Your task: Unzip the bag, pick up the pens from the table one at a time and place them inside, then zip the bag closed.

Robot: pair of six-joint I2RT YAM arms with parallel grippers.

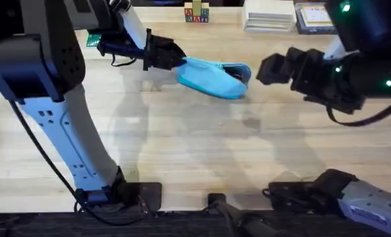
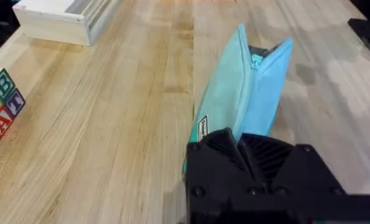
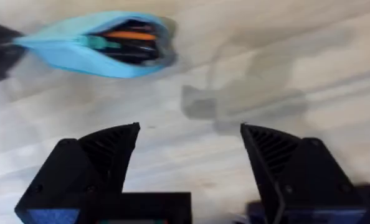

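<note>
Nearest the bases, bare table (image 1: 202, 158), pale planks and shadows, no pens lying loose on it that I can see; further out, the right pincer (image 3: 190, 146) hangs above the wood with its black fingers (image 3: 104, 149) spread wide and nothing between them — released, and well apart from the bag (image 1: 214, 78). Across the middle, the left pincer (image 1: 177, 60) is clenched on the bag's end, fingers closed on the blue fabric in the left wrist view (image 2: 241, 149); my read is that it grips that end to anchor the pouch, so the zipper has something to pull against. The bag lies on the table beyond the centre, between the two pincers; its mouth gapes at the end facing the right arm, and the right wrist view catches the orange pen (image 3: 132, 36) and something dark beside it inside, against the dark lining. So loading looks done, and zipping shut is the step left; I'd judge the right pincer is held open to come in for the small teal pull (image 2: 255, 61). Farthest back, alphabet blocks (image 1: 197, 13) and a stack of white trays (image 1: 269, 16), untouched.
</note>
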